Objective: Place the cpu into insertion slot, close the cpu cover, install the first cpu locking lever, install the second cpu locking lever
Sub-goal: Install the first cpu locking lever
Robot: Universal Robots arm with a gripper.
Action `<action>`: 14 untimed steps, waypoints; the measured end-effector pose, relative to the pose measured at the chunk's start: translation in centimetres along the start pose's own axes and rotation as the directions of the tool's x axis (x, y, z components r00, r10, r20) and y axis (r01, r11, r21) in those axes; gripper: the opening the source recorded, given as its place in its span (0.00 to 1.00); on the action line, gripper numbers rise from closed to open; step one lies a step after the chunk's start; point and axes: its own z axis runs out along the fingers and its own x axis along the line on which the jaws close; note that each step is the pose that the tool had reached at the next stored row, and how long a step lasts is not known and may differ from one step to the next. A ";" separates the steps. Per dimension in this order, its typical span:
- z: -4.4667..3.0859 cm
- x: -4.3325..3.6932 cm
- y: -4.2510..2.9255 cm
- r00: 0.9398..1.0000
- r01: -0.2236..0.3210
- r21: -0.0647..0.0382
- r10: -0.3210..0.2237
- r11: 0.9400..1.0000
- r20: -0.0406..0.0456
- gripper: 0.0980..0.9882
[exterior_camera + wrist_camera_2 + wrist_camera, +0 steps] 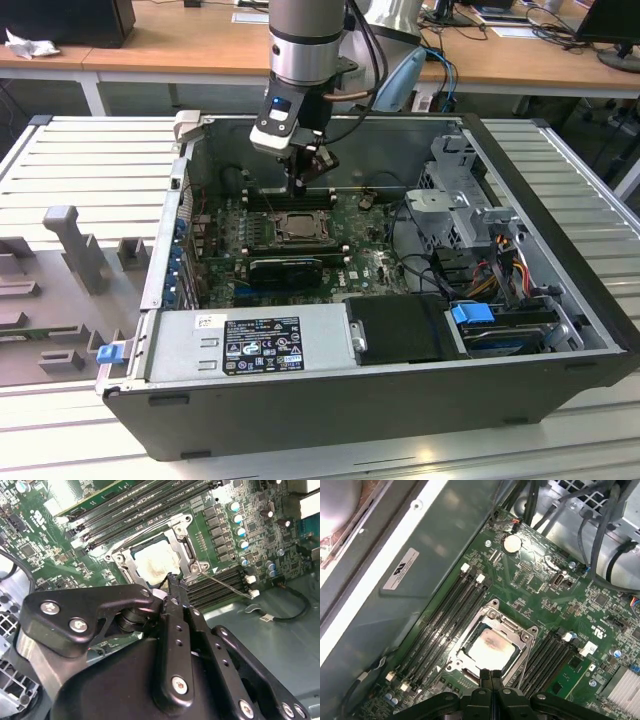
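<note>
Seated in the insertion slot [464,652] on the green motherboard [540,585]: cpu [490,647], pale silvery square, smudged top. Over it, apparently lowered flat: cpu cover [512,625], thin stamped-metal frame. Wire locking lever [227,584] seemingly unlatched. At the slot's far edge, pressed together and empty: pincer [491,672].

In the second wrist view the gripper [173,581] hides one side of the cpu cover [184,542] and perhaps a corner of the cpu [152,562]. The exterior view's top edge cuts off the arm [305,40].
</note>
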 end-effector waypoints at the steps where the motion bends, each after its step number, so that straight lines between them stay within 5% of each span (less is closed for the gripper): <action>1: 0.00 0.00 0.00 1.000 0.011 0.000 -0.011 1.000 0.000 0.01; 14: 0.00 0.00 0.00 0.992 0.122 0.002 -0.122 0.992 0.000 0.01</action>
